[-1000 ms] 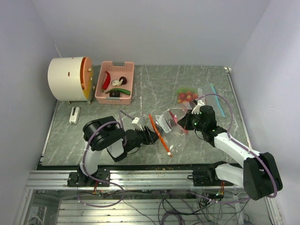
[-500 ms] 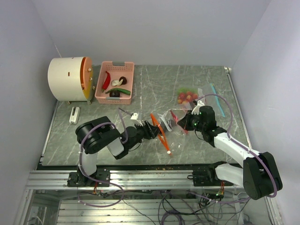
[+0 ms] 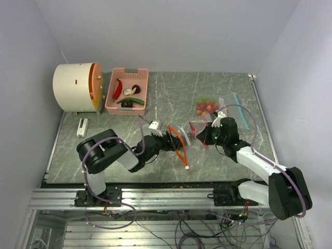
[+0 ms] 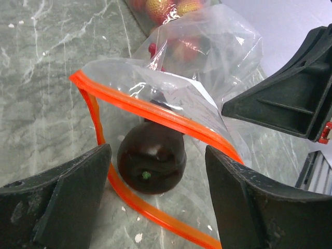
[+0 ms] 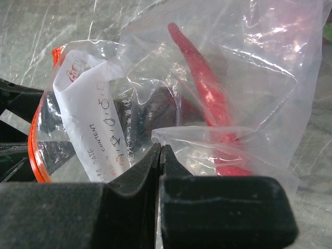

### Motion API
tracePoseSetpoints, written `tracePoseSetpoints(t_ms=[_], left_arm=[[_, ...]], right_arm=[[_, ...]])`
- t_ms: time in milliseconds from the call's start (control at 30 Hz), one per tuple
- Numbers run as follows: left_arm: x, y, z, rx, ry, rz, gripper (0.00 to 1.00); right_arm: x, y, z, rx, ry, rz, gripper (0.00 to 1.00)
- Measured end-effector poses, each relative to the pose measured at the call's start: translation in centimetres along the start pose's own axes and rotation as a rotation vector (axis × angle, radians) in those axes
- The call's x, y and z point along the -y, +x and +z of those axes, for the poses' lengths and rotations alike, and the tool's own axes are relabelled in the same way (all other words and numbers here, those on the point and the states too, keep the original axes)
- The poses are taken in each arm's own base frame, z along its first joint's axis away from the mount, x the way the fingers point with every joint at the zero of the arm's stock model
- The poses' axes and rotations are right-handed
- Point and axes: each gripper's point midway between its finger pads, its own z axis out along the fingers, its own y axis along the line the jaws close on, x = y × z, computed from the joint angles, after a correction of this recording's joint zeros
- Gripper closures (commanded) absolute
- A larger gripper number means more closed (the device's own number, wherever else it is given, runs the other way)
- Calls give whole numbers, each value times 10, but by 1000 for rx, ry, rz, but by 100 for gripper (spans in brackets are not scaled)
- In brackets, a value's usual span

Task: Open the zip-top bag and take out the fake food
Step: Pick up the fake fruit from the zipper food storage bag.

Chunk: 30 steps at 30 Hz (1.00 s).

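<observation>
- Zip-top bag (image 4: pixel 176 98): clear, with an orange zip rim. Its mouth gapes toward the left gripper (image 4: pixel 155 153), and the right gripper (image 5: pixel 160 151) pinches its film.
- Dark purple toy (image 4: pixel 151 158): round, inside the bag, just ahead of the spread left jaws.
- Red toy pepper (image 5: pixel 205 88): inside the bag, just beyond the right gripper.

Three views: one high and fixed, two riding the wrists, all meeting at the zip-top bag (image 3: pixel 182 136).

The top external camera sits above and behind the arm bases and looks down and away, taking in the whole bench (image 3: pixel 171 93) up to the far wall. The left wrist camera rides low behind the left gripper (image 4: pixel 155 174), faces right and slightly far, and is very near the bag's orange-rimmed mouth. The right wrist camera looks left over the right gripper (image 5: pixel 160 153), close against the bag's opposite side. The bag at mid-bench is the part of the scene all three share.
</observation>
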Motion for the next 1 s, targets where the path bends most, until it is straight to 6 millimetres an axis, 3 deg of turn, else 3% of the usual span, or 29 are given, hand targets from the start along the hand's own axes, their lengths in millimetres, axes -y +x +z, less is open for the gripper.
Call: tracePoseSetpoints(t_ms=[133, 300, 500, 667, 900, 1000], left_arm=[[0, -1, 9, -17, -12, 81, 13], [4, -3, 20, -32, -5, 153, 24], [11, -1, 28, -59, 26, 209, 19], [5, 16, 35, -114, 34, 251, 18], [-9, 34, 34, -167, 15, 296, 29], [-9, 34, 35, -165, 17, 310, 43]], right_arm=[[1, 1, 1, -3, 2, -1, 100], [1, 1, 1, -2, 2, -6, 100], [1, 1, 1, -5, 3, -6, 100], [2, 2, 1, -7, 4, -9, 100], [2, 2, 1, -7, 5, -12, 100], [2, 2, 1, -8, 5, -13, 100]])
